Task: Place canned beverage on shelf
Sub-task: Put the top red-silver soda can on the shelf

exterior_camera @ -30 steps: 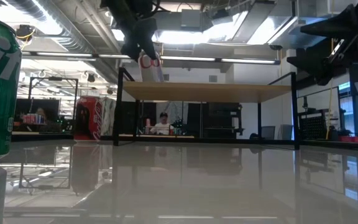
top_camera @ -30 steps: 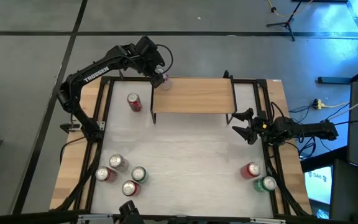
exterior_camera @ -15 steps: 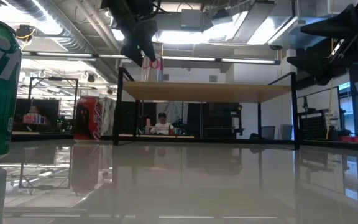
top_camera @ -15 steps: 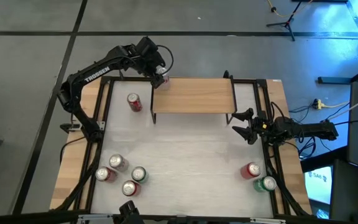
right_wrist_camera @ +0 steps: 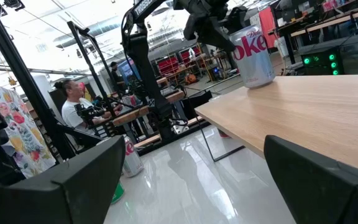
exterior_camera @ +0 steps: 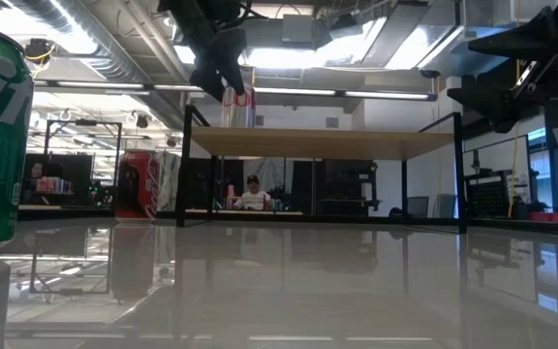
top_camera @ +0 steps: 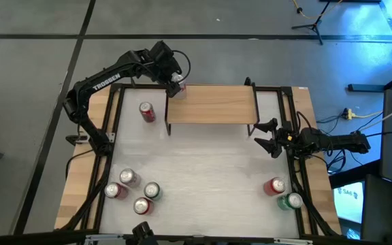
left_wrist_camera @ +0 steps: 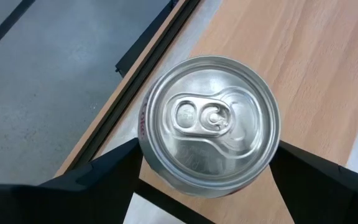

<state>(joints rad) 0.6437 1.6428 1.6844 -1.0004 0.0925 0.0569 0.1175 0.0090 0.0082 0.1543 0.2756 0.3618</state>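
- Since a second ago, the can (exterior_camera: 237,108) has gone from tilted to upright on the shelf (top_camera: 211,104), at its far left corner.
- Left hand (top_camera: 175,86) grips the can from above.
- Right hand (top_camera: 267,137) hangs spread beside the shelf's right end, above the tabletop (top_camera: 203,170).

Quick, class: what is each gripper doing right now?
Left gripper: closed on the can, at the shelf corner.
Right gripper: open, empty.

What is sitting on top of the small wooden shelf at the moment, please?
One Coke can stands upright at the shelf's corner, with the left hand around it. The can's base contact is visible.
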